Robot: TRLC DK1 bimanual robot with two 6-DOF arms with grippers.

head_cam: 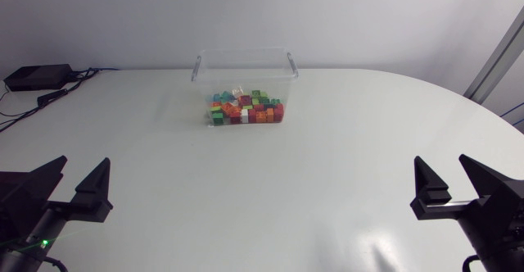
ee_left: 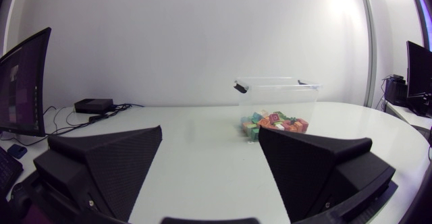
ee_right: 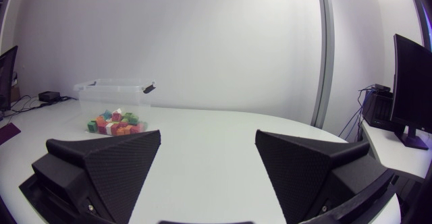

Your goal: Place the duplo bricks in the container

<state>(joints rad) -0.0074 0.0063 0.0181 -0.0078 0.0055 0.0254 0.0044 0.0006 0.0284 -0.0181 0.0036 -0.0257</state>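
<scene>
At the lower left of the head view my left gripper (head_cam: 85, 160) hovers over the table (head_cam: 344, 149), its fingers spread wide and holding nothing. In the upper left a black box (head_cam: 37, 77) sits with cables (head_cam: 61, 93) trailing off it. I judge that a careless sweep of the left arm out that way could snag them. In the upper middle stands the clear container (head_cam: 246, 61), and every one of the bricks (head_cam: 246, 110) that I can see lies heaped on its floor, so the task looks about done. The main risk I see is driving either arm in needlessly and knocking the light container over. At the lower right my right gripper (head_cam: 440, 159) is also wide open and empty, well apart from the container, with nothing standing between them.
</scene>
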